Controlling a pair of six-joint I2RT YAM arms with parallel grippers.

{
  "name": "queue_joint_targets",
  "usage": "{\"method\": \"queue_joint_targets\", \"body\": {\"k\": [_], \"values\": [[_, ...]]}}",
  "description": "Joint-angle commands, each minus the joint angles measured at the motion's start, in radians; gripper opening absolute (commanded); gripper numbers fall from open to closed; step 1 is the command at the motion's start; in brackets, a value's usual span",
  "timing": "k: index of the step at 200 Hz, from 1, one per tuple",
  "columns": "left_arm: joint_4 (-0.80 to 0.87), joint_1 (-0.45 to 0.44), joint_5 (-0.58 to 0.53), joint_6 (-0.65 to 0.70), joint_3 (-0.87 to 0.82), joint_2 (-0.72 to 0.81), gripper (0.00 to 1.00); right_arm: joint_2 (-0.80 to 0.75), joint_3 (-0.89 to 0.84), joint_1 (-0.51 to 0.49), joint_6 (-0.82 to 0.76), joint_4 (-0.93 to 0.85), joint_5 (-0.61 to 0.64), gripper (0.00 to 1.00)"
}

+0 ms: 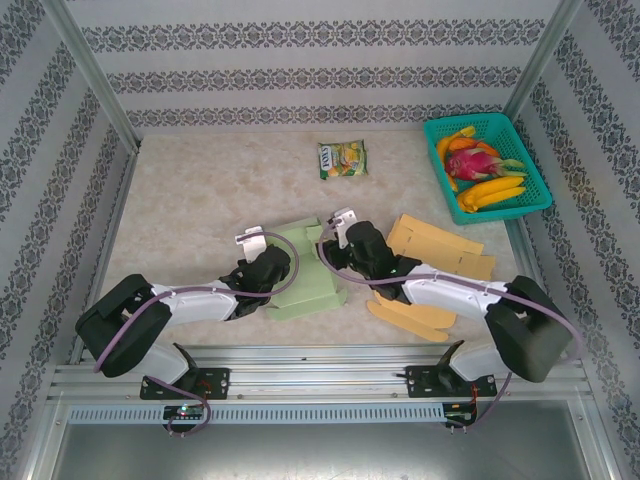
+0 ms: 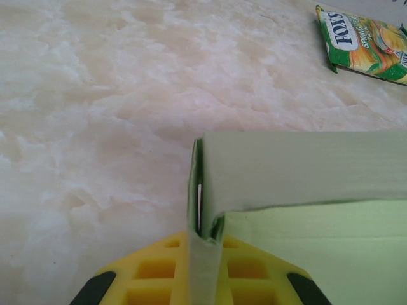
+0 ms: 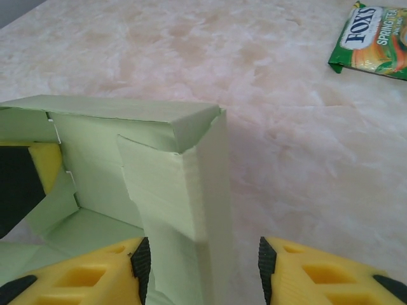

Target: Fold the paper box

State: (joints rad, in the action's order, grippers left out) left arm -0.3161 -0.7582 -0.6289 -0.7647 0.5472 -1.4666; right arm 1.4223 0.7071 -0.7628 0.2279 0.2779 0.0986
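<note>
Top external view places the paper box centrally by the table's near edge. Left gripper pinches its left wall. Right gripper stands spread astride the right wall.

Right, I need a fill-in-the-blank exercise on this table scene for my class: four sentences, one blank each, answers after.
1. The paper box being folded is ___ in colour.
2. The basket of fruit stands at the back, on the ___ side.
3. The snack packet carries the brand name ___.
4. The right gripper straddles a box wall with its jaws ___.
Missing words: green; right; FOX'S; open.
</note>
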Motion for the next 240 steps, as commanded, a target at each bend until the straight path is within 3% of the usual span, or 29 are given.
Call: {"method": "queue_joint_targets", "body": {"k": [1, 87, 105, 189, 226, 240], "values": [[0.032, 0.003, 0.002, -0.004, 0.031, -0.01, 0.0, 0.036, 0.035, 0.006, -0.018, 0.065, -0.014, 0.47], [0.049, 0.003, -0.003, -0.016, 0.045, -0.027, 0.0, 0.166, 0.129, 0.005, -0.027, 0.06, 0.067, 0.26], [0.071, 0.003, -0.015, -0.038, 0.05, -0.024, 0.0, 0.19, 0.139, -0.007, -0.036, 0.056, 0.165, 0.21], [0.205, -0.013, -0.091, -0.118, 0.092, -0.022, 0.0, 0.315, 0.234, -0.068, -0.135, -0.054, 0.767, 0.16], [0.207, -0.018, -0.093, -0.117, 0.108, -0.03, 0.0, 0.331, 0.254, -0.069, -0.152, -0.079, 0.793, 0.16], [0.213, -0.02, -0.093, -0.114, 0.118, -0.037, 0.0, 0.322, 0.24, -0.064, -0.154, -0.055, 0.711, 0.2]]}}
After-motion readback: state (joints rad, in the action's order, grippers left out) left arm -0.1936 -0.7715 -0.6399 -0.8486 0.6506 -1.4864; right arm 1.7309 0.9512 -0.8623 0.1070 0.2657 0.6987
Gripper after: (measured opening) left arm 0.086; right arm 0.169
